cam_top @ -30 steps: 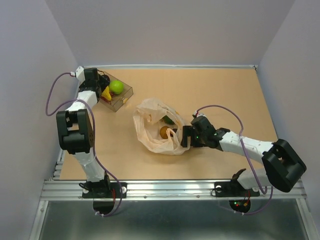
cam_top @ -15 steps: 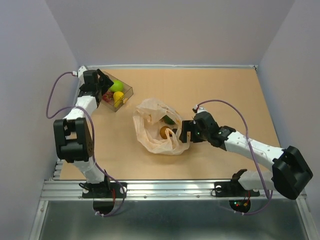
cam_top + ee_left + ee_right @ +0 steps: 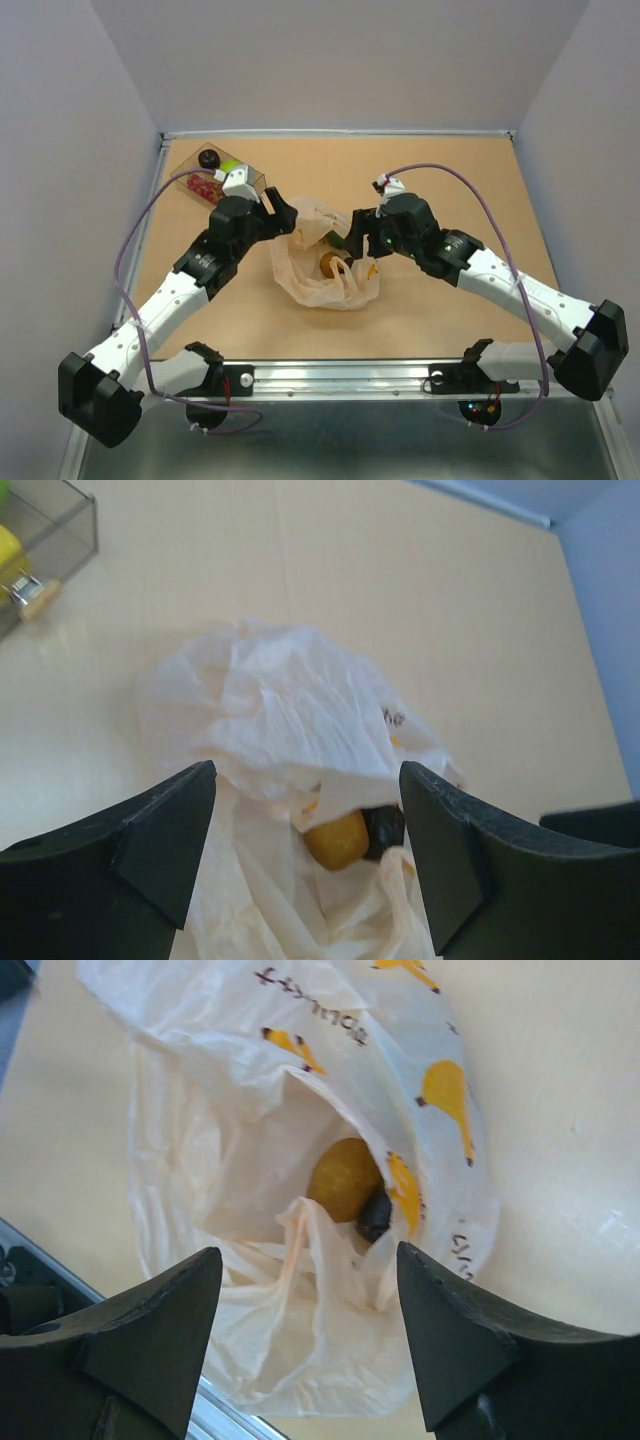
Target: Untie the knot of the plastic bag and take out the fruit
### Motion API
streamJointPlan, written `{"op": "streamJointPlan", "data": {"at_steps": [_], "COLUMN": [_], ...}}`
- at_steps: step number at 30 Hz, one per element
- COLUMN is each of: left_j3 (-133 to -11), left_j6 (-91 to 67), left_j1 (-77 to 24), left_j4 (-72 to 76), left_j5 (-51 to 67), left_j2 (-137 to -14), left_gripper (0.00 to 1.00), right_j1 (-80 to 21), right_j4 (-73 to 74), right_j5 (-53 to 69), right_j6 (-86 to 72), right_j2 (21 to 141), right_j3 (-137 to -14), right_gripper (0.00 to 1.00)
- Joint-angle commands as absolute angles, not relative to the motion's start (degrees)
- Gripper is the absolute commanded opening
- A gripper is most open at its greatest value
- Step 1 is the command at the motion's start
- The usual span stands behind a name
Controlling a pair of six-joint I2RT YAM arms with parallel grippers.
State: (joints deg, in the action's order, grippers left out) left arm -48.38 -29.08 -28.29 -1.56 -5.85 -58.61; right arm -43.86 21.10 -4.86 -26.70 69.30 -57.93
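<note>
**Both grippers spread wide over the open bag**

The plastic bag (image 3: 322, 262) lay crumpled on the table (image 3: 450, 190), its mouth gaping. It sat between the two grippers, directly under their fingertips. Inside it, in the gap between the right gripper's (image 3: 308, 1260) fingers (image 3: 140, 1340), sat a yellow-orange fruit (image 3: 345, 1178). A small dark piece (image 3: 375, 1215) touched it on the side toward the right-hand finger. Whether that was the dark green fruit (image 3: 337, 238) seen from above near the bag's far rim, I could not tell. A loose pale-orange strip of handle (image 3: 293, 1235) drooped just in front of the yellow-orange fruit, nearer the fingertips.

The right gripper hovered over the bag's right side, jaws spread wide with nothing between them. The left gripper (image 3: 283, 215) hung over the opposite side, its jaws just as far apart and also gripping nothing. From its wrist the bag's white folds filled the space ahead of the fingers.

Beyond the left gripper, off to its left, stood a clear tray (image 3: 258, 182). It held a bright green fruit (image 3: 232, 166), a black round piece (image 3: 208, 158) and some red pieces (image 3: 205, 187).
</note>
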Motion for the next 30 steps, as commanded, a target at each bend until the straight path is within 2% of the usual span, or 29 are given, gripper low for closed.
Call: {"op": "streamJointPlan", "data": {"at_steps": [1, 3, 8, 13, 14, 18, 26, 30], "left_j3": [-44.3, -43.51, -43.85, -44.56, -45.0, -45.53, -49.03, -50.53], "left_j6": [-30.23, -31.19, -32.52, -34.1, -34.1, -34.1, -34.45, -37.78], "left_j1": [-35.22, -37.34, -42.53, -46.75, -47.45, -49.74, -50.97, -51.15], "left_j4": [-4.22, -4.65, -4.75, -4.92, -4.92, -4.04, -2.2, -2.55], "left_j5": [-8.7, -9.49, -10.98, -10.63, -10.55, -10.11, -9.75, -14.05], "left_j2": [-56.25, -56.6, -58.62, -62.04, -62.57, -65.82, -73.82, -79.35], "left_gripper": [0.84, 0.84, 0.84, 0.84, 0.84, 0.84, 0.83, 0.81], "right_j1": [-46.31, -47.72, -49.48, -50.01, -50.01, -49.92, -49.92, -49.92], "right_j4": [22.24, 22.06, 20.84, 17.85, 17.49, 14.59, 9.58, 8.35], "right_j5": [-3.08, -1.77, -1.49, -1.58, -1.58, -1.76, -2.99, -2.46], "right_j6": [-25.58, -26.54, -30.93, -34.54, -34.89, -35.68, -36.82, -36.74], "right_j2": [73.38, 76.63, 80.86, 78.93, 78.75, 78.13, 78.92, 79.54], "right_j3": [-62.75, -62.32, -56.97, -48.7, -46.6, -41.85, -38.23, -38.67], "right_gripper": [0.73, 0.68, 0.65, 0.36, 0.23, 0.02, 0.01, 0.01]}}
